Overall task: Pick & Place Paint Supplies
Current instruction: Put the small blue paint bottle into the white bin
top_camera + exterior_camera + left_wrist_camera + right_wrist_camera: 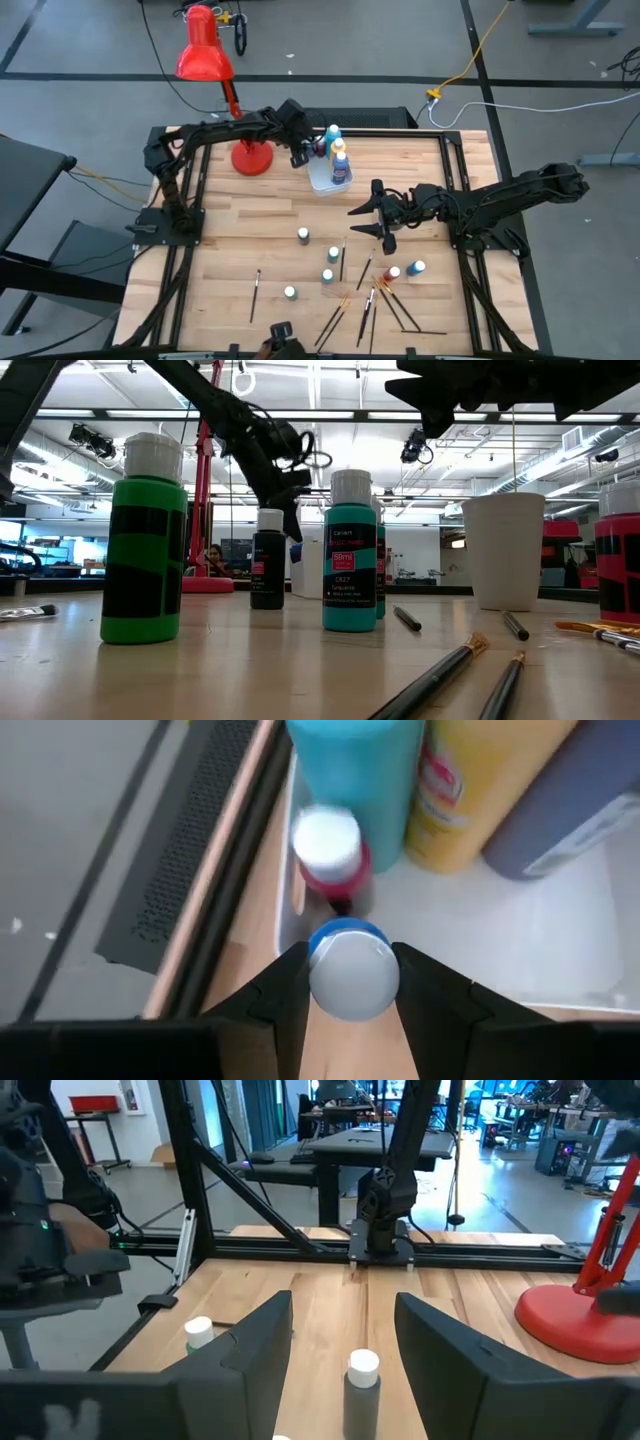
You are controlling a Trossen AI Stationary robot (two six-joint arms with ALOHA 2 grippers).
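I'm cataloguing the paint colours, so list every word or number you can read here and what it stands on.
No text reads for certain.
Teal bottle, low view: a white and pink label; the print is too small and blurred.
Black bottle: a pink label, unreadable.
Yellow bottle, left wrist view: a red mark, blurred.
Green bottle: no print shows.

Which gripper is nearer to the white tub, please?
Left. The left gripper holds a blue bottle at the white tub's rim; the right gripper hovers open over mid-table.

Red desk lamp [205, 55] on wooden table [240, 215], white tub [322, 180] beside lamp's base, white cup [503, 550]
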